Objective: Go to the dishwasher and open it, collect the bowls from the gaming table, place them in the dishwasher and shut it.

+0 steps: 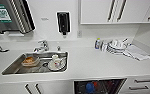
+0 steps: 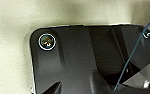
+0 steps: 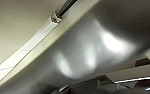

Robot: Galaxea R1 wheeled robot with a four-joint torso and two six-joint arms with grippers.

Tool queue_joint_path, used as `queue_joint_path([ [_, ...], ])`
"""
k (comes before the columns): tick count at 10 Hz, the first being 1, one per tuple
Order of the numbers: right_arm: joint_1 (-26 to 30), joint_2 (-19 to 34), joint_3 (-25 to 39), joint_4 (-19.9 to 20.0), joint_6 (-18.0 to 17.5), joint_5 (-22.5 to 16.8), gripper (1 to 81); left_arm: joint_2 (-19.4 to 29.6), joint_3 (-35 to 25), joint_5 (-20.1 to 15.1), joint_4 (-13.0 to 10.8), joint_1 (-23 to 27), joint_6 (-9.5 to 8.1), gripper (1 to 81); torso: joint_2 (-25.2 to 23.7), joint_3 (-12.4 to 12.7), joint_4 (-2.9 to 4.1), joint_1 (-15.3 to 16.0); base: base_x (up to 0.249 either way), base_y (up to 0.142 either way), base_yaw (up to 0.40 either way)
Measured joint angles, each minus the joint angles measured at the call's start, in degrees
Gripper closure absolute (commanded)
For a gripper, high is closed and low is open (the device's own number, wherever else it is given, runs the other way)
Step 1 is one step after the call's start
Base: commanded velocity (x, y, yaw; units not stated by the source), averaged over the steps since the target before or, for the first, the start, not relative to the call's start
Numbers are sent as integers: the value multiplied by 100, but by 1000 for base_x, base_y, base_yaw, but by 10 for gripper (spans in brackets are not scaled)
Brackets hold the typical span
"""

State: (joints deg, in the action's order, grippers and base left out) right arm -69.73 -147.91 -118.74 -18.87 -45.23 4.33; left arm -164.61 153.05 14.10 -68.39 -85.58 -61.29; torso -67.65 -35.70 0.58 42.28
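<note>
A: Dishwasher [image 1: 99,87] is sitting open under the counter [image 1: 98,63], right of the sink [image 1: 21,65], and you are looking down into its dark cavity. A blue bowl [image 1: 90,87] is showing inside, with something red beside it.

B: So what am I doing well here?

A: You are judging the closing step, by the look of it. Keep the base square to the opening and check that nothing is sticking up from the rack before you push. Use a flat, steady push along the door's width rather than a jab at one corner.

B: And the claws?

A: You cannot tell from these pictures whether either is spread or pressed together. The left wrist camera is looking at the robot's own dark plate over a pale speckled surface. The right wrist camera is facing a glossy dark grey surface, part of the robot's own body, with a pale strip running beside it. That suggests the right arm is very near the robot's own body, so move slowly.

B: Anything readable?

A: Nothing legible. A green-and-white label [image 1: 1,12] is hanging on the towel dispenser [image 1: 12,15] at upper left, but its writing is too blurred. A bottle [image 1: 98,44] beside the stacked plates [image 1: 117,46] is carrying a label that is also unreadable.

B: Gaming table?

A: You are not facing it now.
</note>
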Motion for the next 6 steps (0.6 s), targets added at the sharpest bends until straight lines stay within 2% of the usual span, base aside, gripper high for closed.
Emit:
queue_joint_path([
  [4,468,697,1034,230,-152,-17,10,-13,0,2,-5,-4,0,10,0,-2,0,0,0,0,0],
  [6,827,795,1265,421,-245,206,10,-13,0,0,-5,-4,0,10,0,-2,0,0,0,0,0],
])
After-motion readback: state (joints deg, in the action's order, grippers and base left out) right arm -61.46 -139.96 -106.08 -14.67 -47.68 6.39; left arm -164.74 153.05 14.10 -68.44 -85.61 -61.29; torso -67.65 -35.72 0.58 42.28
